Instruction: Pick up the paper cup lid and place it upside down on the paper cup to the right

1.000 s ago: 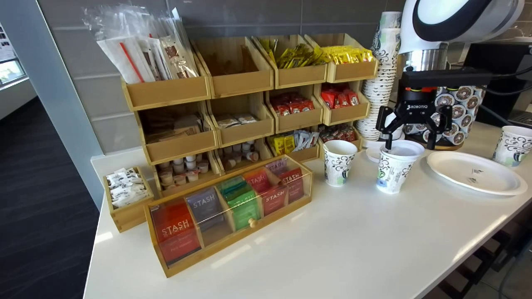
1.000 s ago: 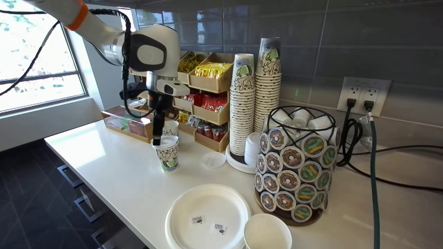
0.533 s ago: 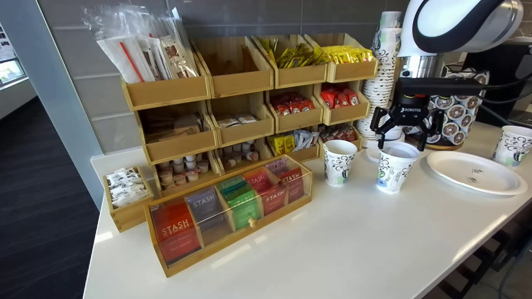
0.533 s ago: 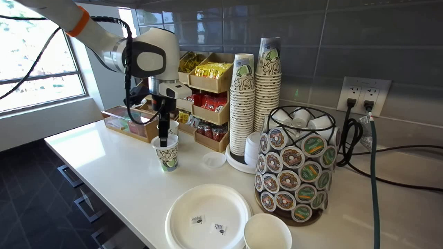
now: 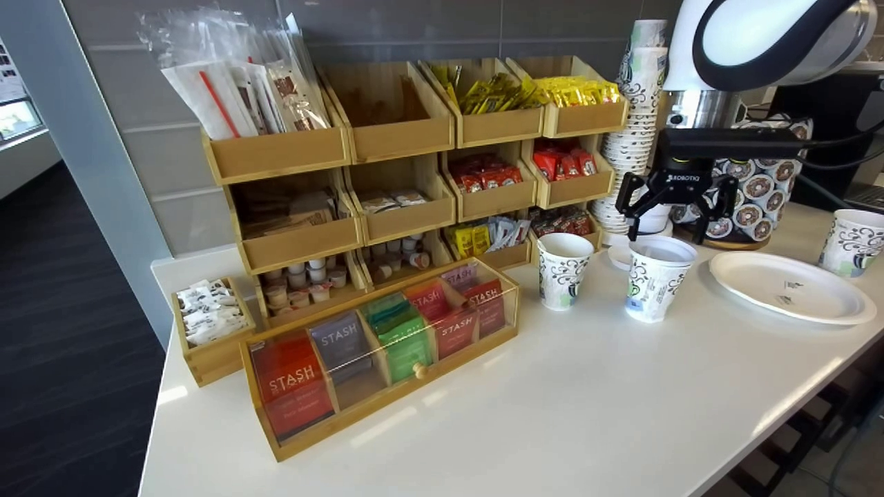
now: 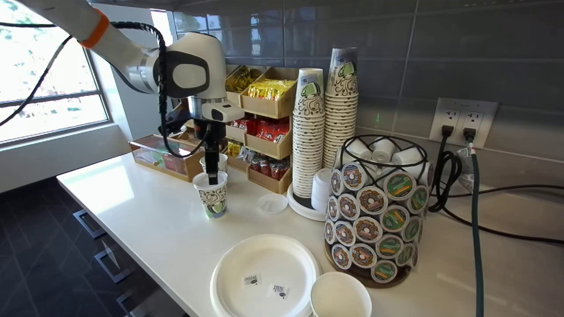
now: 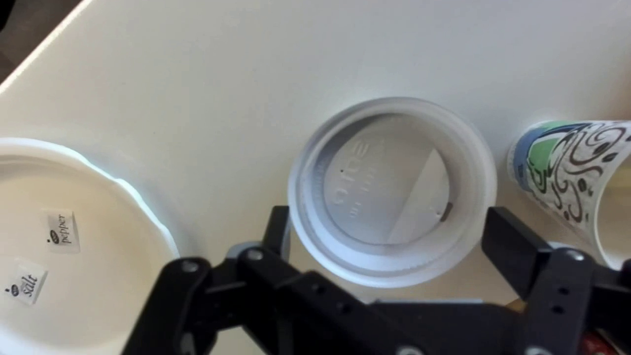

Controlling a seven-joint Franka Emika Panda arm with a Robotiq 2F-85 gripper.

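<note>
Wrist view: round white plastic paper cup lid [image 7: 387, 172] sits mid-frame, raised rim, sunken centre facing up, faint embossed lettering. Black two-fingered gripper [image 7: 386, 223] at the bottom of the frame; its fingers are spread apart, one by the lid's lower left, one by its lower right. Cannot tell if they touch the rim. In both exterior views the gripper points down at the lid, which rests on the mouth of an upright white paper cup [image 5: 652, 293] with dark leafy swirls and green patches. That cup stands right of centre on the glossy white surface [image 5: 552, 400] in an exterior view, a similar swirl-print white cup [image 5: 563, 273] near it on the left. Large round white plate [image 6: 269, 255]: lower centre in an exterior view, left in the wrist view, pepper packet [image 7: 63, 230] and salt packet [image 7: 28, 283] lying in it. Shallow translucent disc [image 6: 272, 204] lies flat mid-frame in an exterior view, between the lidded cup and tall white cup stacks [image 6: 308, 154].
</note>
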